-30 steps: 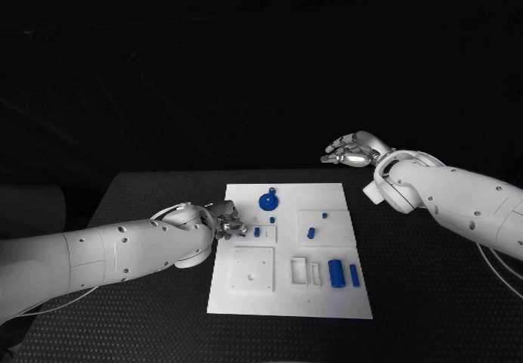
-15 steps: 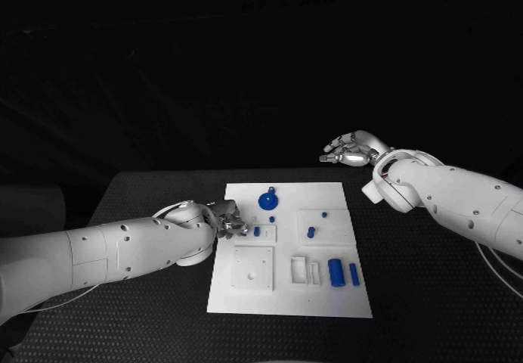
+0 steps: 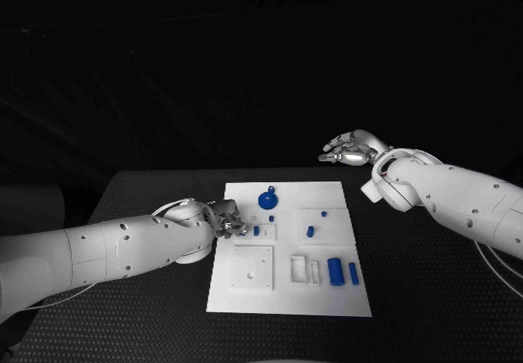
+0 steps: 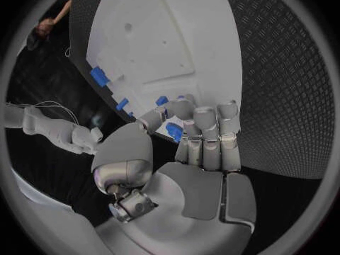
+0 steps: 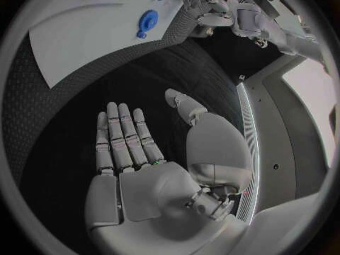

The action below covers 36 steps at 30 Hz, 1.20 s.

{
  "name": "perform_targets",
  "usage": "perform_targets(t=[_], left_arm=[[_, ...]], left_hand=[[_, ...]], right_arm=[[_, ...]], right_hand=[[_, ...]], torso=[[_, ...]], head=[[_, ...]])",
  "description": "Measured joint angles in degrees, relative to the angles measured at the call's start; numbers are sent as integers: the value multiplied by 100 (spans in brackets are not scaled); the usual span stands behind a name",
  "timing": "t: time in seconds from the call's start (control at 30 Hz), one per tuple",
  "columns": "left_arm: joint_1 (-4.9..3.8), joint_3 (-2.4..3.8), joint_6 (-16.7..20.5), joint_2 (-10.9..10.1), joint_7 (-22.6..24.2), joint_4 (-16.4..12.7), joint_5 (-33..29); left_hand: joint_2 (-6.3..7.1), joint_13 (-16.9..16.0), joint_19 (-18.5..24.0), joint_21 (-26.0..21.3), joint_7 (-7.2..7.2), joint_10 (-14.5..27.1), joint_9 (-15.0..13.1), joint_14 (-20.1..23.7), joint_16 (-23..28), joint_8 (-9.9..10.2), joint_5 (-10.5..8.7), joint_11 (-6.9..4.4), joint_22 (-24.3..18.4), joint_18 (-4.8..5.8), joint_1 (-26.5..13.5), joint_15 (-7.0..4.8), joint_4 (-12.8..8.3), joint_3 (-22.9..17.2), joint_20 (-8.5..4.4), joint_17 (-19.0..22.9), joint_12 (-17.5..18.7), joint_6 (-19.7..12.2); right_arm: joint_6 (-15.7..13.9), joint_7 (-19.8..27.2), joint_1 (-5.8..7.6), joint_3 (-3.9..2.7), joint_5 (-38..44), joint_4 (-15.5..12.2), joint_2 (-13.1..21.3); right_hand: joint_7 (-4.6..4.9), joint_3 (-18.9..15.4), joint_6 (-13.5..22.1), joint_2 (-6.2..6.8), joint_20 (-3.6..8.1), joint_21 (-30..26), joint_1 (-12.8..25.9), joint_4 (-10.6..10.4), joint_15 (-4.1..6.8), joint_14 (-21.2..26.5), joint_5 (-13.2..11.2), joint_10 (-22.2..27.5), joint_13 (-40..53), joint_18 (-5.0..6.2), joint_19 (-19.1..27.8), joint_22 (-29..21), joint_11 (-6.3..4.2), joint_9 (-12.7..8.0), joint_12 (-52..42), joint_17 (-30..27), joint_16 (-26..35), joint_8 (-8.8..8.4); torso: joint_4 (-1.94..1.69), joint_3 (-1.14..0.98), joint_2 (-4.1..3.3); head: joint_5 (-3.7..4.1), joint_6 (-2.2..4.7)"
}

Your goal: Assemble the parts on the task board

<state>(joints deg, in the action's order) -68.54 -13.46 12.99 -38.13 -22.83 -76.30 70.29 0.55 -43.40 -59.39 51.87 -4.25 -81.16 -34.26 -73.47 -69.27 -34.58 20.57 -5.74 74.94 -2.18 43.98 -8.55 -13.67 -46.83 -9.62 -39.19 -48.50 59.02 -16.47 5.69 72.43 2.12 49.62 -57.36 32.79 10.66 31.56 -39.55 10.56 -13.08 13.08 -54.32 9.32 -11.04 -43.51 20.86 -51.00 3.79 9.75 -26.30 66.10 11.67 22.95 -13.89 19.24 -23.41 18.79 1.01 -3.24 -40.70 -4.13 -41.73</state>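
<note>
Two hands | left hand (image 4: pixel 186 153) fingers pinch blue part (image 4: pixel 174 131) | right hand (image 5: pixel 152 170) fingers spread

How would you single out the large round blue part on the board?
Start at the white task board mid-table and go to its far end. The round blue part lies there, a disc with a small tab, broader than the slim blue pegs nearer the robot.

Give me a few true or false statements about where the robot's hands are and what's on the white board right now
1. The left hand is at the task board's left edge, its fingers around a small blue part. True.
2. The right hand holds a blue part. False: it is open and empty, beyond the board's far right corner.
3. A round blue part lies near the board's far edge. True.
4. The board holds no blue parts. False: several lie on it.
</note>
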Motion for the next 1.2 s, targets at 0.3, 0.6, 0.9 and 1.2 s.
perform_targets(t=[0.3, 0.6, 0.9, 1.2], left_arm=[[2, -2, -31, -1, -12, 6, 44], [3, -1, -31, 10, -13, 20, 48], [-11, 9, -133, 81, -38, 120, -33], [-52, 31, -394, 168, -67, 257, -123]], left_hand=[[0, 1, 0, 0, -1, -15, -1, 2, 0, -21, 1, -11, -1, 0, 0, 4, 0, 0, 0, 0, -14, 0], [0, -5, 0, 0, 3, -19, 1, -25, -21, -21, 0, -22, -1, 1, 0, -5, 0, 1, 0, -6, -15, 4], [0, -10, 0, 0, 15, -18, 1, -25, -21, -32, -1, -23, -2, 1, 0, -4, -2, 5, 0, -6, -48, 15], [0, -15, 0, 25, 21, -17, 50, -25, -21, -70, -79, -22, -3, 2, 0, -3, 26, 36, 0, -6, -49, 22]], right_arm=[[4, 0, 0, 0, 0, 0, 2], [7, 0, 0, 0, 0, 0, 0], [10, 0, 0, 0, 0, 4, -12], [14, -2, 0, 0, 0, 7, -8]], right_hand=[[0, 0, 0, 0, 0, 0, 0, 0, 0, 0, 0, 0, 0, 0, 0, 2, 0, 0, 16, 0, 0, 0], [0, 0, 0, 0, 0, 0, 0, 0, 0, 0, 0, 0, 0, 0, 0, 1, 0, 0, 16, 1, 0, 0], [0, 0, 0, 0, 0, 0, 0, 0, 0, 0, 0, 0, 0, 1, 0, 6, 0, 0, 15, -4, 0, 0], [0, 0, 0, 0, 0, 0, 0, 0, 0, 0, 0, 0, 0, 0, 0, 6, 0, 0, 38, -4, 0, 0]], torso=[[-3, 4, 1], [-3, 4, 1], [1, 1, 1], [8, -5, 1]], head=[[3, 1], [3, 9], [8, 13], [20, 1]])
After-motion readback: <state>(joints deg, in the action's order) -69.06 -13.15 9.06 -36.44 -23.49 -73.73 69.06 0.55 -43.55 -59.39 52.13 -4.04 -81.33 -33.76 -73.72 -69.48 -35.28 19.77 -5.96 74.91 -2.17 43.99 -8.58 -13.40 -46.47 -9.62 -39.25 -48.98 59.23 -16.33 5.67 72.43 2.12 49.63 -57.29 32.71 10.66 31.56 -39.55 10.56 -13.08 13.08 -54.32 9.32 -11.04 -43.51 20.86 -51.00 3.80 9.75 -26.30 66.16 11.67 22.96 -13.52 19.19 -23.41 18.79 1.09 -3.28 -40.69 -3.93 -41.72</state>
